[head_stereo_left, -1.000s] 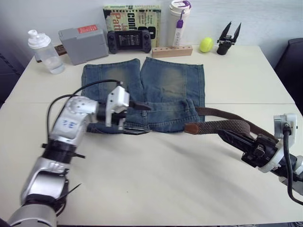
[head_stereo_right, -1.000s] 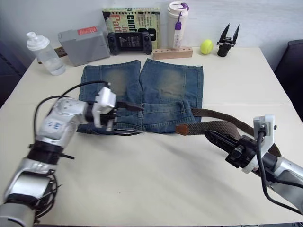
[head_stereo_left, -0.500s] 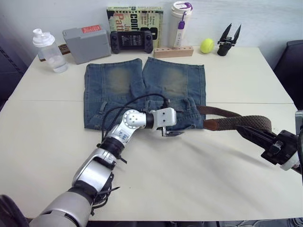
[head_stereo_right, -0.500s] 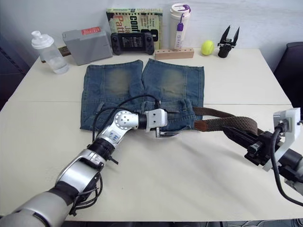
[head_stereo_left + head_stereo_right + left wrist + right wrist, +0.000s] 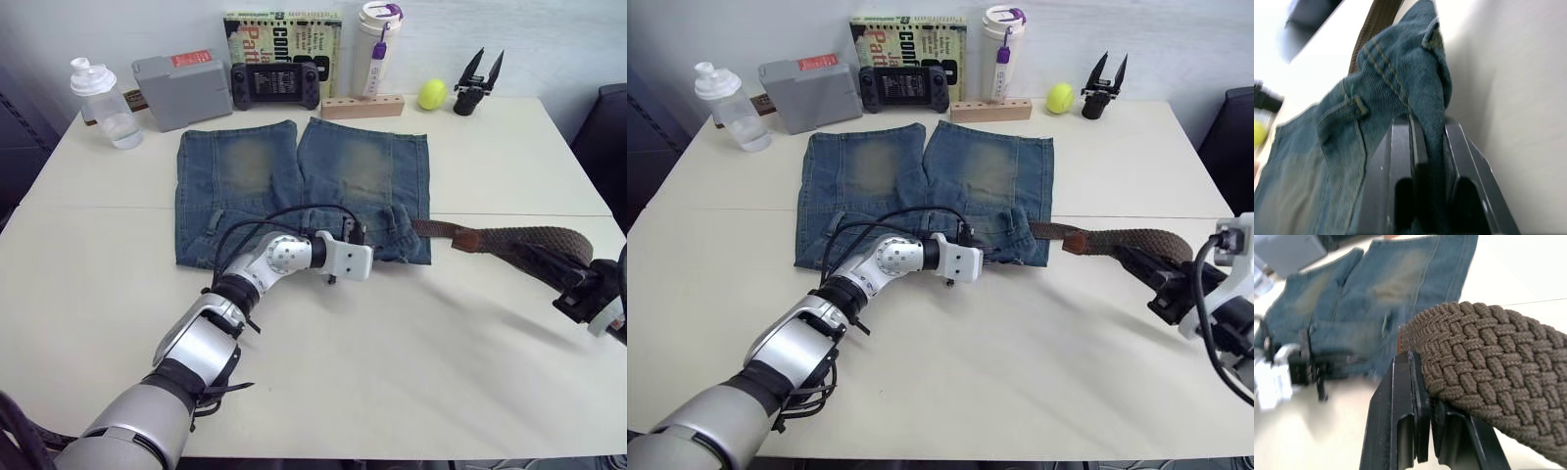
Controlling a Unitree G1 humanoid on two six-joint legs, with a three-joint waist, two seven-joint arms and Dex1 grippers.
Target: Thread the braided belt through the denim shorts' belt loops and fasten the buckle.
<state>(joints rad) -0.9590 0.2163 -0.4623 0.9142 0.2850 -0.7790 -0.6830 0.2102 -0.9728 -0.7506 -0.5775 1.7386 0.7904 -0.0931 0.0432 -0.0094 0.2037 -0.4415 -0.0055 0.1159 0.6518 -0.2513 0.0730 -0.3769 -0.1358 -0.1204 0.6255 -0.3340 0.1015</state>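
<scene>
The denim shorts (image 5: 299,191) lie flat on the bench (image 5: 392,372), waistband toward the robot, legs pointing to the far edge. The left claw (image 5: 1425,142) is clamped on a fold of waistband denim on the right half of the waistband; one of the belt loops (image 5: 1354,105) shows just beside the pinched fold. In the head views the claw's fingers are hidden behind its white housing.

The braided belt (image 5: 529,238) runs from the right end of the waistband out to the right. The right claw (image 5: 1422,382) is closed on the woven strap, which arches over its fingers. A tan leather piece (image 5: 1076,240) sits along the strap near the shorts. The buckle cannot be made out in any view.

Along the far edge: a clear bottle (image 5: 103,93), a grey box (image 5: 181,88) with a red label, writing unreadable, a handheld console (image 5: 275,82), a book (image 5: 282,29) with only part of its title legible, a white tumbler (image 5: 377,44), a wooden block (image 5: 362,106), a yellow ball (image 5: 430,94), and a spare black gripper (image 5: 477,83).
</scene>
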